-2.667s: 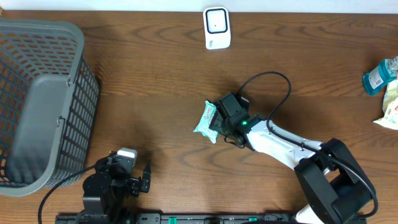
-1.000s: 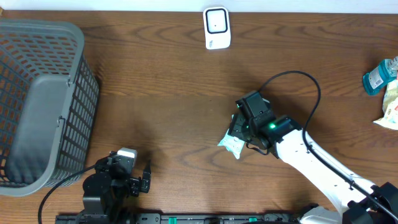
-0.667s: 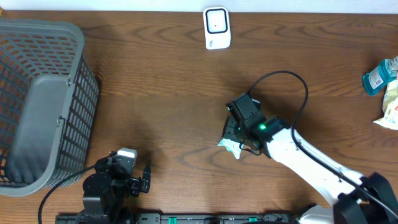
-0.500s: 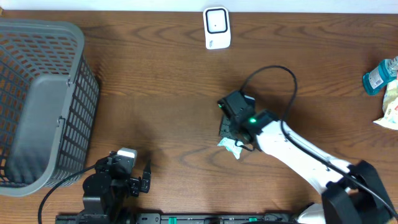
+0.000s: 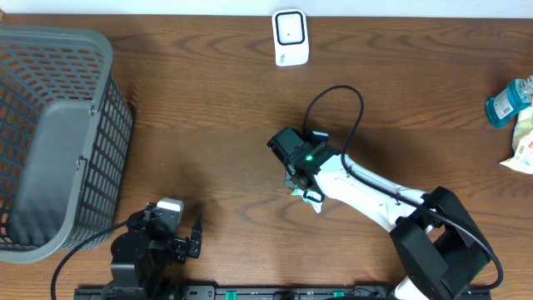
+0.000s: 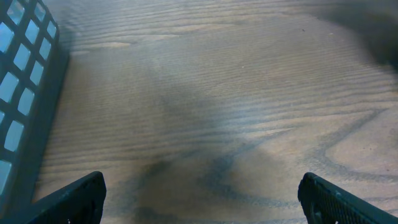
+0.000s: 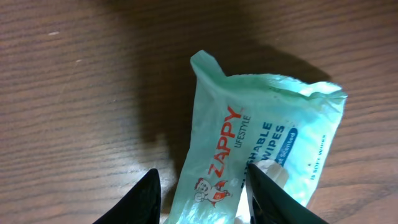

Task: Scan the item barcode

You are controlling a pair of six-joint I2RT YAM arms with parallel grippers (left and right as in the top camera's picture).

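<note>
Dark wood-grain table (image 5: 208, 125). Overhead: right arm stretched to mid-table, right gripper (image 5: 297, 179) down over the mint-green plastic wipes pack (image 5: 301, 193); white box-shaped scanner (image 5: 291, 37) at far edge. Left wrist: left gripper (image 6: 200, 183) wide, idle above bare wood. Right wrist: jaws half-wide, one finger beside the pack, the other over it, I judge for pickup; whether gripping, I cannot tell.

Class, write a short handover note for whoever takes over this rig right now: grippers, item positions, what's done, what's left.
Left gripper: open, empty, above the table beside the basket.
Right gripper: one finger beside, the other over the wipes pack lying mid-table; cannot tell whether it is clamped.
White scanner: at the far edge, well apart from the pack.
Done: the gripper is positioned at the pack.
Left: secure the pack, lift it, show its barcode to the scanner; no barcode shows on its upward face.
</note>
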